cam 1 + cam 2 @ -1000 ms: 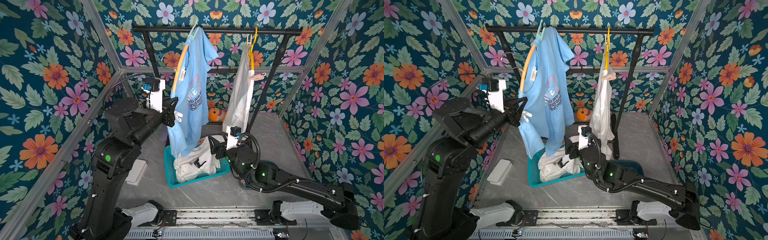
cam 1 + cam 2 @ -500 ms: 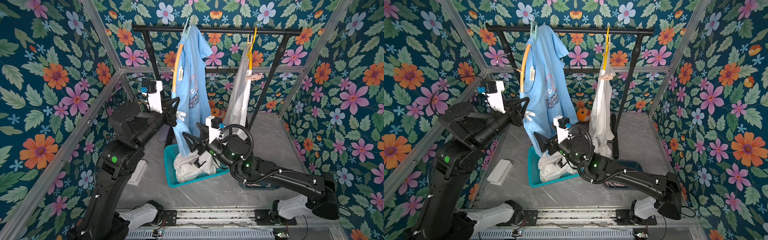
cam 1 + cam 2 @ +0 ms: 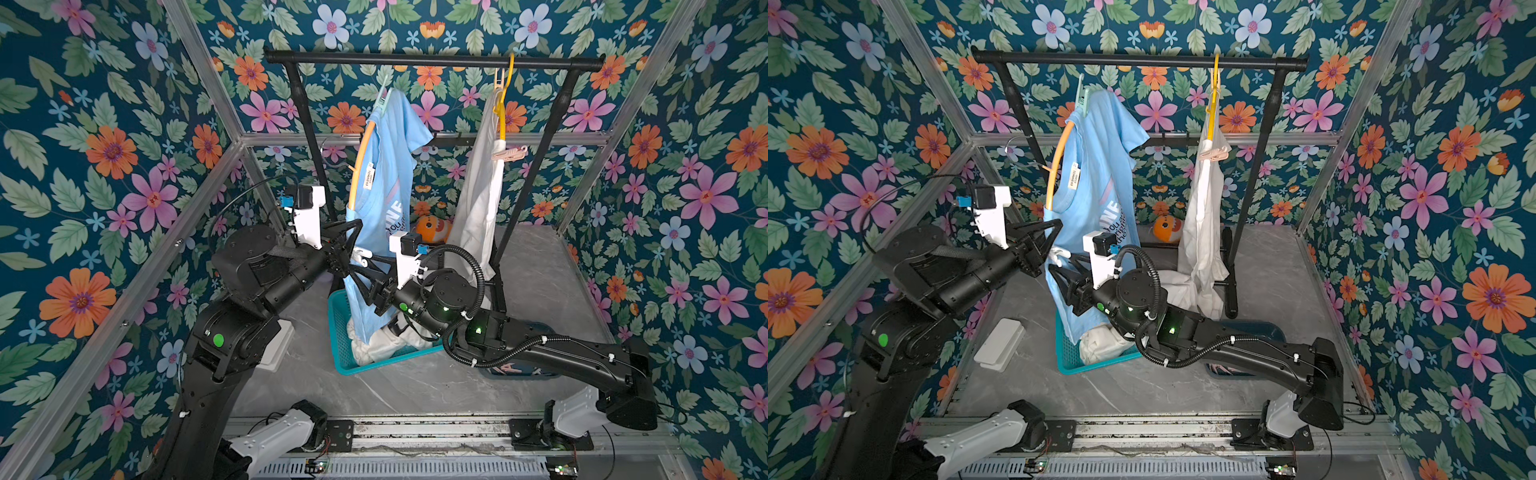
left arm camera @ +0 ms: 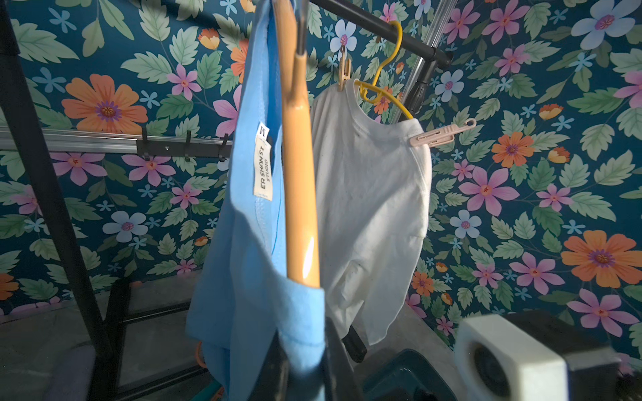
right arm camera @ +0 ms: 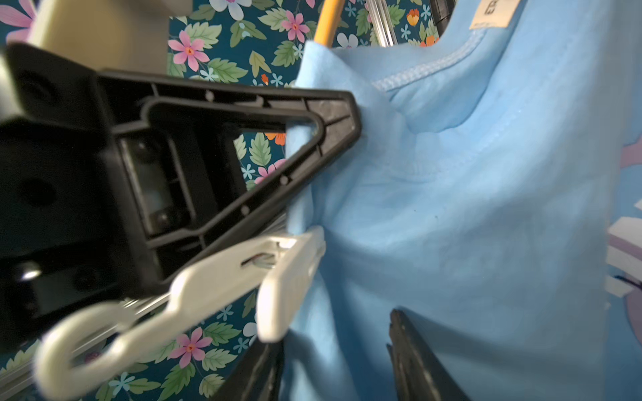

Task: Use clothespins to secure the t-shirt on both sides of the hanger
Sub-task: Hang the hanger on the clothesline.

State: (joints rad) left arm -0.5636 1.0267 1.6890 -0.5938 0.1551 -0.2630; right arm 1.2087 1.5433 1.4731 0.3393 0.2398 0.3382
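Left gripper (image 5: 347,123) pinching t-shirt (image 5: 469,208), white clothespin (image 5: 222,277) just beside, right gripper (image 5: 330,340) seemingly half-open.

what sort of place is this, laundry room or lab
Probably a staged robot test cell, not a home: floral panels in an aluminium frame, a black garment rack holding a white shirt, a teal laundry basket.
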